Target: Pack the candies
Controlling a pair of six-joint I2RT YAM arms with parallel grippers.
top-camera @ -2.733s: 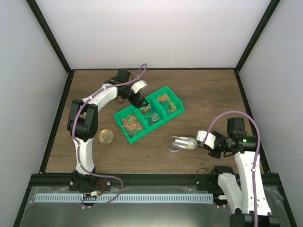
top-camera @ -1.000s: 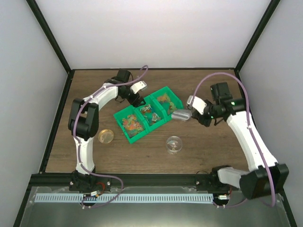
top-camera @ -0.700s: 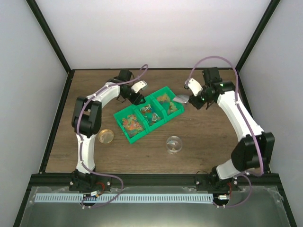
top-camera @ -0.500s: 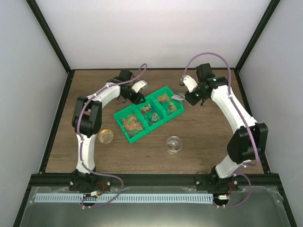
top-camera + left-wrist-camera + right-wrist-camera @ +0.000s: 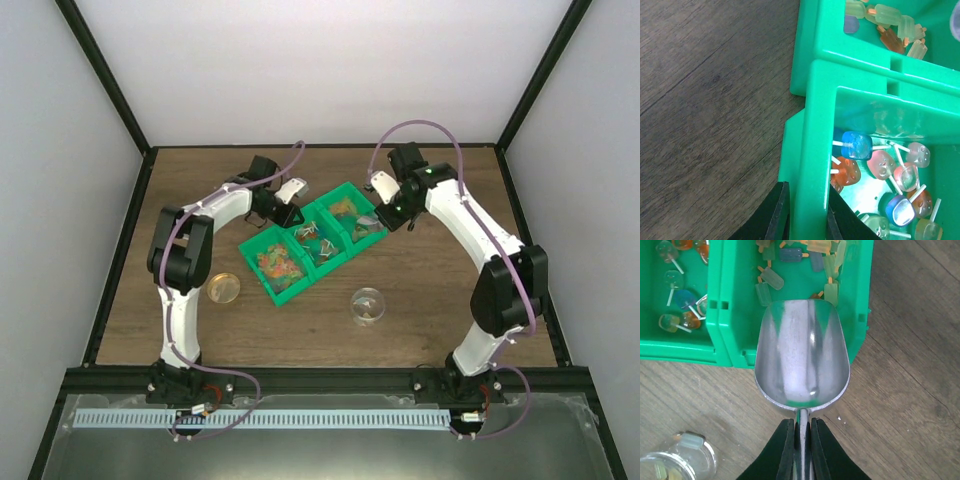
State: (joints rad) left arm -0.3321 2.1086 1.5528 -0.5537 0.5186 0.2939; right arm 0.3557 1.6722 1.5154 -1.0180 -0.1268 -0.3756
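Three joined green bins (image 5: 286, 292) sit mid-table. The near-left one holds the candies (image 5: 279, 261), tiny mixed orange, red, yellow and green pieces. Lollipops (image 5: 890, 172) fill the middle bin and pale ice-pop sweets (image 5: 805, 252) the far-right one. My left gripper (image 5: 806, 189) (image 5: 290, 213) is shut on the middle bin's back wall (image 5: 820, 125), one finger on each side. My right gripper (image 5: 801, 424) (image 5: 386, 212) is shut on the handle of the metal scoop (image 5: 802, 360). The scoop is empty and hangs over the near corner of the far-right bin.
A small clear jar (image 5: 367, 305) (image 5: 681, 460) with a few pale sweets inside stands in front of the bins. A round lid (image 5: 224, 288) lies to the left of the bins. Black frame posts and white walls enclose the table.
My right arm has swung the scoop from near the jar up and left to the far-right bin. The left gripper's fingers have closed onto the bin wall.
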